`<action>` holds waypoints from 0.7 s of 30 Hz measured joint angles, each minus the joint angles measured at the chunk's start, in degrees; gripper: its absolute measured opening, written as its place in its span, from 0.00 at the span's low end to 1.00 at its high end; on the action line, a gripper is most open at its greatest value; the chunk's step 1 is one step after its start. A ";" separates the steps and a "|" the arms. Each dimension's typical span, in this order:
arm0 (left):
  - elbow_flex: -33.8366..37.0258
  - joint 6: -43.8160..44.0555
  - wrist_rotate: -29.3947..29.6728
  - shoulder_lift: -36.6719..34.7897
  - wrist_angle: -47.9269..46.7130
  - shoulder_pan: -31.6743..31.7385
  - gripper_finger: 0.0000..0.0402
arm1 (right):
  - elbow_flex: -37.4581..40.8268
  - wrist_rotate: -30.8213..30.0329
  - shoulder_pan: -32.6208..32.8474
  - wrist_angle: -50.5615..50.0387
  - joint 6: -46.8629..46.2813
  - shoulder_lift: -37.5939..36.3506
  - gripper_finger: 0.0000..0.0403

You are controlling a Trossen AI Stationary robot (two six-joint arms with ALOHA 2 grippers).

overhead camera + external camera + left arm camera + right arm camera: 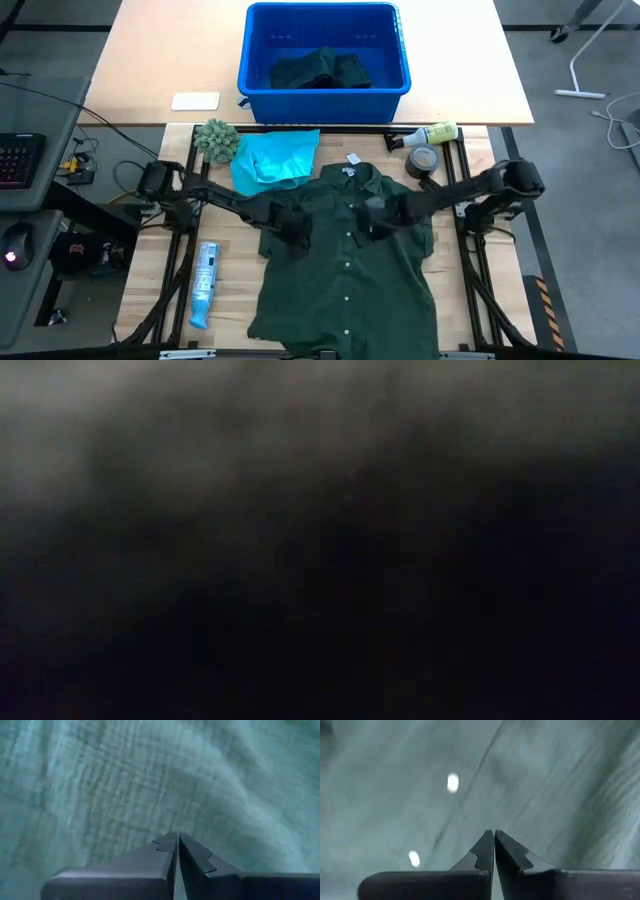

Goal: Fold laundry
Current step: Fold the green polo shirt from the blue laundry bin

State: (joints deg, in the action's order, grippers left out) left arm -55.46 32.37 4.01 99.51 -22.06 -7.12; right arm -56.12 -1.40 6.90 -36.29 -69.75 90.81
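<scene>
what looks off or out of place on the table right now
The turquoise cloth lies crumpled beside the spread dark green shirt, its edge tucked against the collar. The low view is blacked out, apparently covered. Nothing looks spilled or damaged.

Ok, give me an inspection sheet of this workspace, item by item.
Surface: wooden table.
Job's things: dark green shirt spread flat; turquoise garment beside its collar; dark garment in blue bin.
Clutter: green plant, tape roll, bottle, tube.
Grippers: left claw and right claw shut, down on the shirt.
Cables: beside table.
Surroundings: keyboard, mouse.
</scene>
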 joint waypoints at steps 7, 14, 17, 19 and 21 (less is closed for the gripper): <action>10.07 -0.46 1.00 -13.98 14.32 4.57 0.00 | 6.47 -0.28 -8.99 -3.58 8.57 -11.88 0.00; 10.93 2.28 -6.10 -12.14 14.96 13.67 0.00 | 22.41 13.19 -19.89 2.16 13.49 -24.20 0.00; 8.93 5.69 -8.19 -9.63 15.82 13.92 0.00 | 27.61 17.27 -20.87 9.02 12.79 -27.70 0.00; 8.33 7.36 -7.82 -8.02 15.20 13.32 0.00 | 29.89 17.90 -20.46 11.24 11.86 -28.77 0.00; 8.26 10.77 -6.35 -6.53 14.22 12.79 0.00 | 31.55 17.87 -20.31 13.49 11.75 -28.96 0.00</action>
State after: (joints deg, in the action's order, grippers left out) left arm -47.20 43.15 -2.34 92.98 -7.84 5.67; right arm -24.57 16.47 -13.41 -22.80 -58.00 61.84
